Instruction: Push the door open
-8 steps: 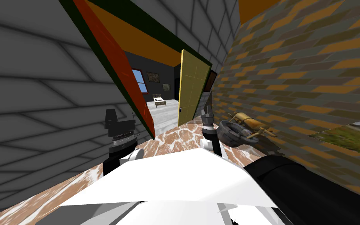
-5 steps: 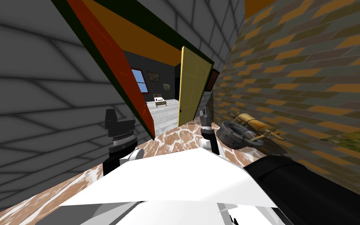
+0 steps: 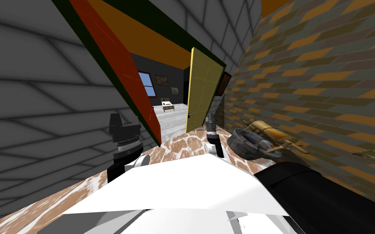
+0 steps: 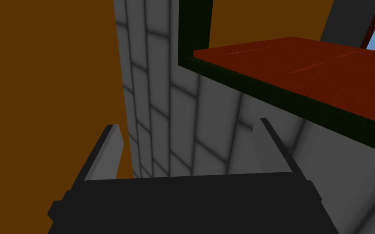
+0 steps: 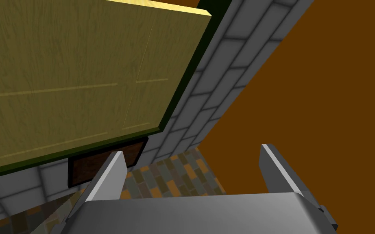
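The yellow panelled door (image 3: 202,93) stands swung well inward on the right side of the doorway, with a room showing beyond it. My right gripper (image 3: 210,118) is raised just in front of the door's lower part, near its hinged edge. In the right wrist view this gripper (image 5: 192,172) is open and empty, and the door's yellow face (image 5: 73,81) lies just beyond the fingertips, apart from them. My left gripper (image 3: 125,121) is held up by the dark green door frame (image 3: 113,77) on the left. It is open (image 4: 188,150) and faces the grey block wall.
A grey ring-shaped object (image 3: 245,142) and a tan one (image 3: 270,131) lie on the floor by the brick wall (image 3: 325,89) at my right. The doorway's other leaf, a red door, is close on the left. A small bed (image 3: 167,105) stands in the room beyond.
My view has shifted slightly, so the brick wall and floor objects slid right. My right hand has edged a little left, toward the door's free edge. The left arm has not moved.
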